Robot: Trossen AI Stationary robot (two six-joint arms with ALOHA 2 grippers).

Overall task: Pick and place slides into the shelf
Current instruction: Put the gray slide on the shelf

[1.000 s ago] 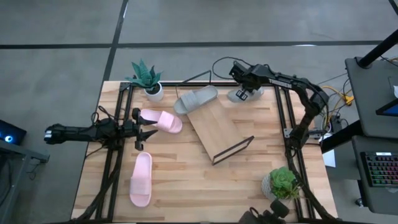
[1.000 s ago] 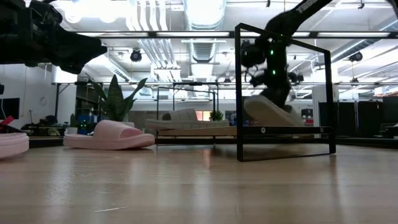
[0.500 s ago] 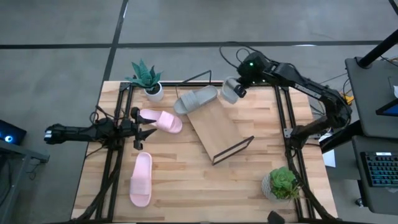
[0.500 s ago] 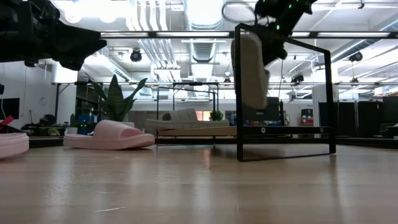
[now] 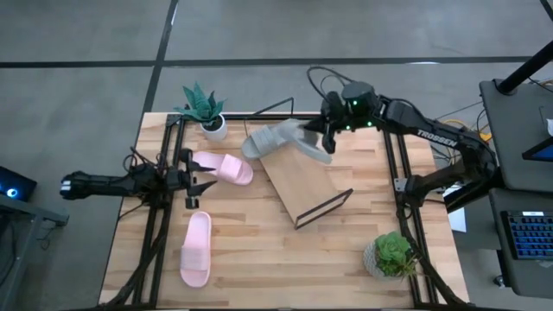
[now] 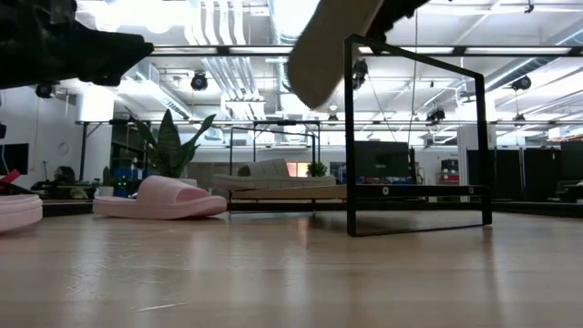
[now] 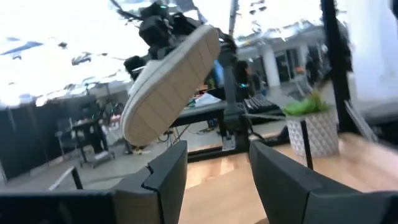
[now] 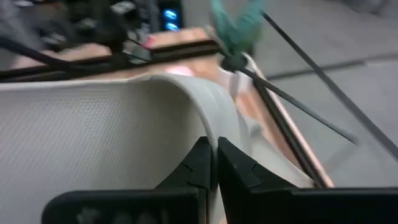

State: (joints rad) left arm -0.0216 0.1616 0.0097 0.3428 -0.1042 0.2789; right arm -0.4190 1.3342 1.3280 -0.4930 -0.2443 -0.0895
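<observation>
**Spotter:** While you look from the left side of the table, your left gripper hovers well left of the shelf, with its fingers spread apart and nothing between them; the left wrist view shows the same gap.

**Operator:** And the pink sandals?

**Spotter:** One pink sandal lies just beyond that gripper, between it and the shelf, left of the shelf's far end. The other pink sandal lies on the table left of the shelf's near end, well apart from it.

**Operator:** What about the grey ones?

**Spotter:** One grey sandal sits at the shelf's far end, its toe pointing left; I can't tell whether it rests on the board or just beside it. The second grey sandal is in the air above the shelf's far right corner. Your right gripper has its fingers pinched tight on that sandal's strap, as the right wrist view shows. From table height it hangs tilted, sole down, above the shelf's black wire frame.

**Operator:** Anything else near the shelf?

**Spotter:** You have a spiky potted plant at the far left of the shelf and a leafy potted plant at its near right.
</observation>
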